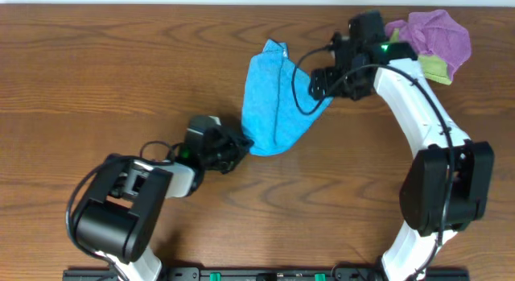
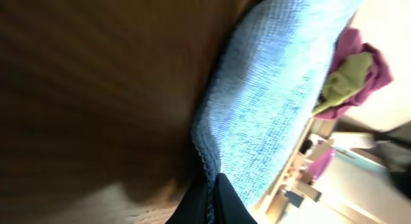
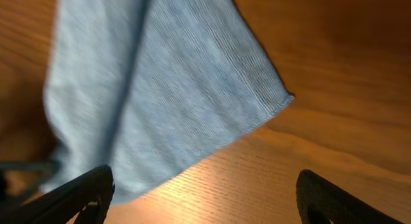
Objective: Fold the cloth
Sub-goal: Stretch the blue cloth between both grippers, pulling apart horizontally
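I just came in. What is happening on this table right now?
Two robot arms are working on a blue cloth that lies rumpled, not yet folded neatly, in the middle of the wooden table. The left gripper seems to pinch the cloth's near corner. The right gripper is open at the cloth's right edge. A purple and green bundle lies apart, by the far edge on the right.

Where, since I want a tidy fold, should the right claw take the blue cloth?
Probably at the pointed corner of the blue cloth, coming in across the table beyond it. In the right wrist view that corner lies flat and free, ahead of the open right claw.
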Robot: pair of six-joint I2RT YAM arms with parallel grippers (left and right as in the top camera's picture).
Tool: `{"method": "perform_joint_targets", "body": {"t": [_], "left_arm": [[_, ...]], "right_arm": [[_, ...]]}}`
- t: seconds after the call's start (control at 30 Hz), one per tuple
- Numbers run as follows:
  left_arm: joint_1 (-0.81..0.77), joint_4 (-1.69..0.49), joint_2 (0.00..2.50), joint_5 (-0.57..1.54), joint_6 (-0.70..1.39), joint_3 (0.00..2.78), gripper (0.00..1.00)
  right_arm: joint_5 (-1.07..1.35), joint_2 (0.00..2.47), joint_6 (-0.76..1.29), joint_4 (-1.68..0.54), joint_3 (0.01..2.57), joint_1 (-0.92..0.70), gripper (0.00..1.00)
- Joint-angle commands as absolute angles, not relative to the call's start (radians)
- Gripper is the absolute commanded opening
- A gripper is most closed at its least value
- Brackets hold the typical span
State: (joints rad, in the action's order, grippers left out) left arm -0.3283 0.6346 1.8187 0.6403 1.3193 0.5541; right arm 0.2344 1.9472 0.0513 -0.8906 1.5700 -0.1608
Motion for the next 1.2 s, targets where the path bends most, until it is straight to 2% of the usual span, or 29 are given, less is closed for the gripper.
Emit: {"method": "perform_joint_targets", "body": {"t": [0.0,0.37,1.17], "left_arm": [[-0.267,0.633,1.834,0.777,1.269,0.547,0.06],[-0.177,0.633,1.834,0.882,1.252,0.547,0.06],[-0.147,0.633,1.834,0.921,1.226,0.547,0.06]], "right_arm": [[0.224,1.933,0.035,-0.854,1.485,-0.156,0.90],[0.225,1.933,0.084,-0.661,1.317,-0.156,0.88],[0.244,2.043,0.178,-0.478,1.305,-0.156,0.78]]}}
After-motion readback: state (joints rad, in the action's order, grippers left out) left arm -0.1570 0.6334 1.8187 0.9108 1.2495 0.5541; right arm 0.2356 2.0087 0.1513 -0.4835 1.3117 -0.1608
